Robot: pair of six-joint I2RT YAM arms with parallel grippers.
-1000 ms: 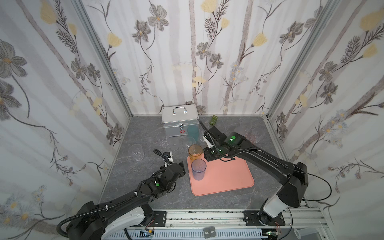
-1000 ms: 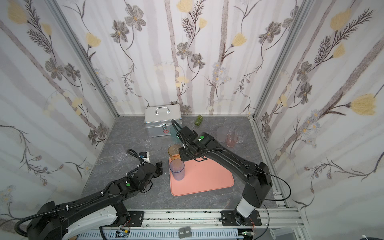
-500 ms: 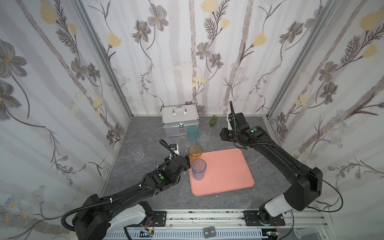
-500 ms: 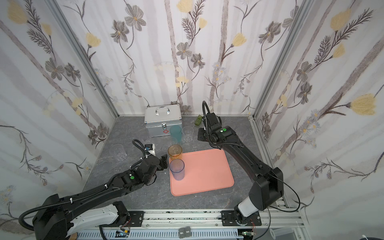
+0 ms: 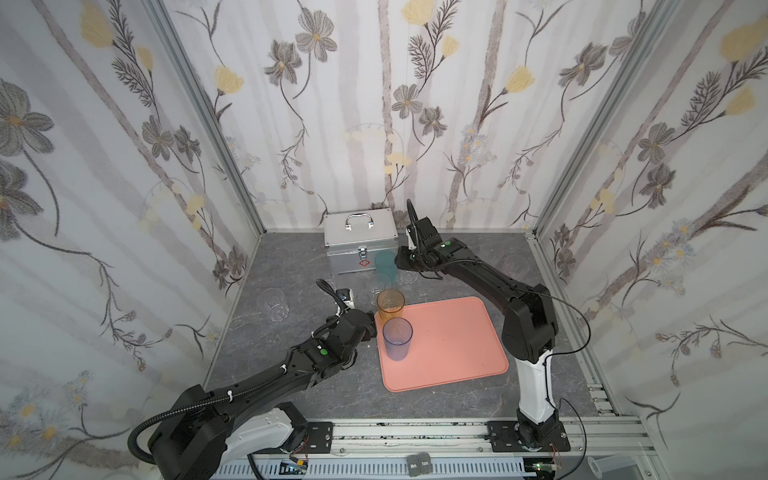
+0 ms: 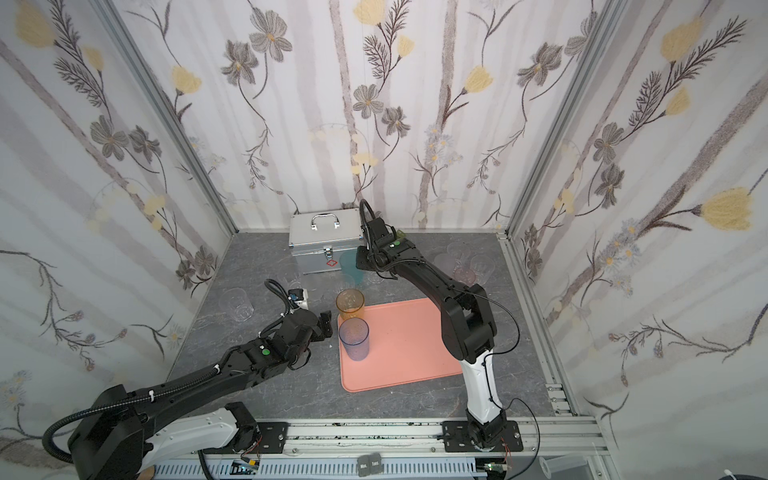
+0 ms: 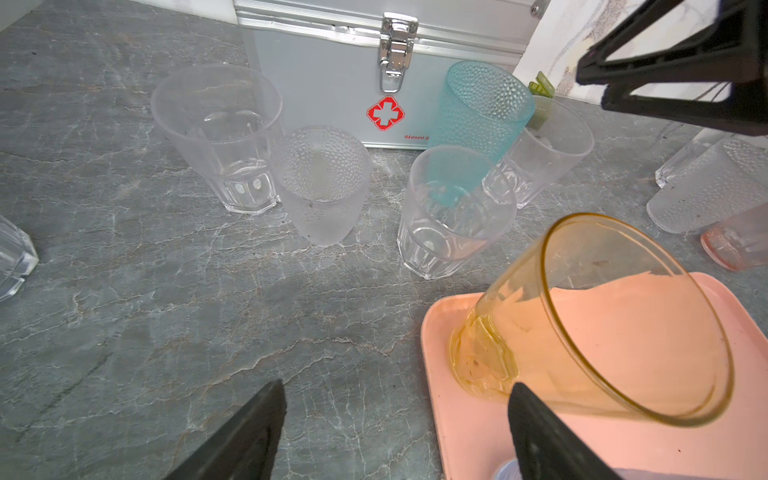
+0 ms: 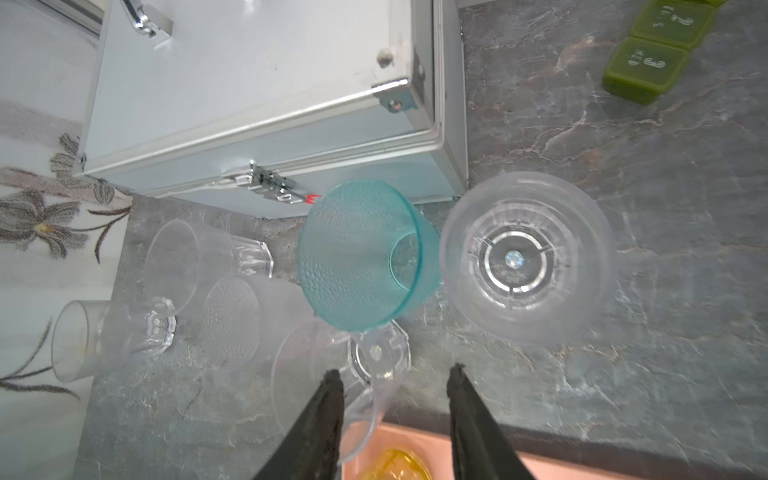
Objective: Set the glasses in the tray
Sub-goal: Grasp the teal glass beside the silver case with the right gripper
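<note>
While upright on tray point(image 5: 453, 345), two glasses point(image 5: 397, 338)

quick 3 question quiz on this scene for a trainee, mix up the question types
1. True or false: the amber glass stands on the tray.
2. What colour is the other glass on the tray? A blue, B green, C red.
3. Fill in: the teal glass stands just in front of the silver ____.

Key: 1 true; 2 A; 3 case.
</note>
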